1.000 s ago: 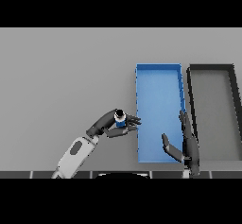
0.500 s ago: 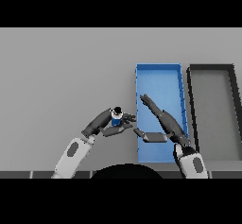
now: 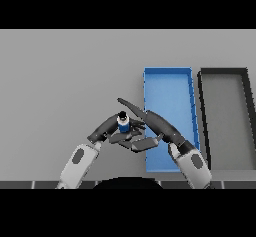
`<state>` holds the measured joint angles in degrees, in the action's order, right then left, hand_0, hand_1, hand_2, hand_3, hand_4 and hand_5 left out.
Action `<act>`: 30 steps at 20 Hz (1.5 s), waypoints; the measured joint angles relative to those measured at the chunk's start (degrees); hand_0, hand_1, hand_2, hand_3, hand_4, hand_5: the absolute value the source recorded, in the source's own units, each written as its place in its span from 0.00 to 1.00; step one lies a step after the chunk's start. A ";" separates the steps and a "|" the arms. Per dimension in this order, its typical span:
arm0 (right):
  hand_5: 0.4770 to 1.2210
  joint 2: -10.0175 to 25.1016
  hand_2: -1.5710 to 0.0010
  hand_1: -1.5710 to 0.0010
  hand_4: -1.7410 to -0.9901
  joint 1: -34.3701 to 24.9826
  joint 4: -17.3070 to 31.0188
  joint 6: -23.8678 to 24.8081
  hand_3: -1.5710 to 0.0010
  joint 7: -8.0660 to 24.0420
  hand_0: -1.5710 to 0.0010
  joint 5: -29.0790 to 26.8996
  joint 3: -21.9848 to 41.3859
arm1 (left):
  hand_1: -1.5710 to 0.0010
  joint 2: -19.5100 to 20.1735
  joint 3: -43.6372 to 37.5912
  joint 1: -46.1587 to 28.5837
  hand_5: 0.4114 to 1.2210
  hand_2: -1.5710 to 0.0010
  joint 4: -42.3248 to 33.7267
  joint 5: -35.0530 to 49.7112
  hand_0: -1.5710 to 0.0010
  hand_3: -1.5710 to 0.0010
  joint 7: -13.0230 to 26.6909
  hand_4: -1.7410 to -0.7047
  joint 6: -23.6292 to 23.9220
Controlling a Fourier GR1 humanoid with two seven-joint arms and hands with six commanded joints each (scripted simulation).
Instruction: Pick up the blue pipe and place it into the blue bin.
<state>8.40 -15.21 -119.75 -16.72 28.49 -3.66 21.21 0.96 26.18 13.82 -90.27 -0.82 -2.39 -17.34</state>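
Left hand (image 3: pixel 111 127) has fingers curled round blue pipe (image 3: pixel 123 123), held upright. Right hand (image 3: pixel 150 120) w/ fingers straight, just beside the pipe. Blue bin (image 3: pixel 168 73) beyond right hand; dark bin (image 3: pixel 223 72) further right.

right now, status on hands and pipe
Left hand shut on pipe, left of blue bin. Right hand open, reaching across beside pipe. Pipe not yet in bin. Nothing in the way.

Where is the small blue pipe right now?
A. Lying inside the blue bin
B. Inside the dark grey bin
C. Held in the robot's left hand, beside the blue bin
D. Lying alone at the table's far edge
C: the small blue pipe sits in the left hand, left of the blue bin.
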 measured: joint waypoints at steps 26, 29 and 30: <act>0.95 -4.20 0.01 0.02 0.02 -10.56 10.58 2.09 0.03 -4.11 0.02 -2.02 3.95 | 0.00 -3.64 -4.21 -1.99 1.00 0.00 -0.49 -3.84 0.00 0.09 2.43 0.01 -3.77; 0.97 -4.00 0.01 0.01 0.01 -10.29 9.93 3.59 0.01 -5.58 0.01 -0.37 5.05 | 0.32 -2.95 -4.13 -2.19 1.00 0.34 -0.84 -7.61 0.26 0.41 -0.88 0.26 -2.28; 0.98 -4.04 0.01 0.01 0.01 -10.61 9.41 3.72 0.01 -4.01 0.01 -0.31 5.41 | 0.45 -2.52 -3.78 -2.84 1.00 0.47 -1.43 -7.73 0.40 0.52 -0.91 0.36 -3.65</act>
<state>4.36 -25.82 -110.34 -13.01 24.49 -3.97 26.62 -1.56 22.40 10.97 -91.69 -8.56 -3.30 -20.99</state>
